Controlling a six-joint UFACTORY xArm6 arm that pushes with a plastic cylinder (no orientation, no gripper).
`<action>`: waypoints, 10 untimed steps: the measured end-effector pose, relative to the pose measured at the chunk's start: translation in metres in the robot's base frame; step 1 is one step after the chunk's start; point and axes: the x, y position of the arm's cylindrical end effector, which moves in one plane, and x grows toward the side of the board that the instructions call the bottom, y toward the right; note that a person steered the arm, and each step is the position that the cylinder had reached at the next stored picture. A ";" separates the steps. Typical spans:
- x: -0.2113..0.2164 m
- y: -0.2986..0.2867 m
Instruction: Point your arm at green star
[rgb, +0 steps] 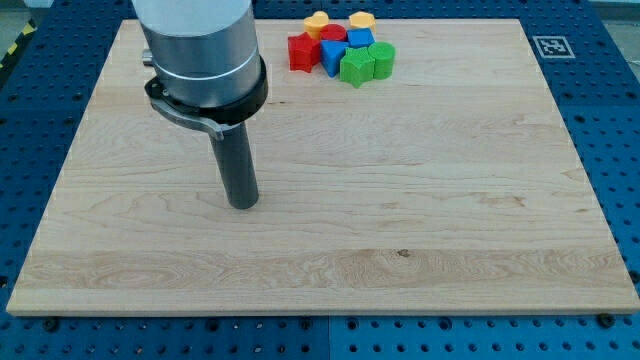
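Observation:
The green star (355, 68) lies at the view's top, at the lower edge of a tight cluster of blocks. A green rounded block (381, 59) touches it on the right, and a blue block (332, 56) touches it on the left. My tip (243, 204) rests on the wooden board (420, 200) left of centre, far below and to the left of the star and touching no block.
The cluster also holds a red star-like block (302, 52), a red block (332, 34), a blue block (360, 38) and two yellow blocks (317, 21) (361, 20) by the board's top edge. A fiducial tag (551, 46) marks the top right corner.

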 end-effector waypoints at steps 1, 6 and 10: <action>0.000 0.000; -0.051 0.045; -0.154 0.101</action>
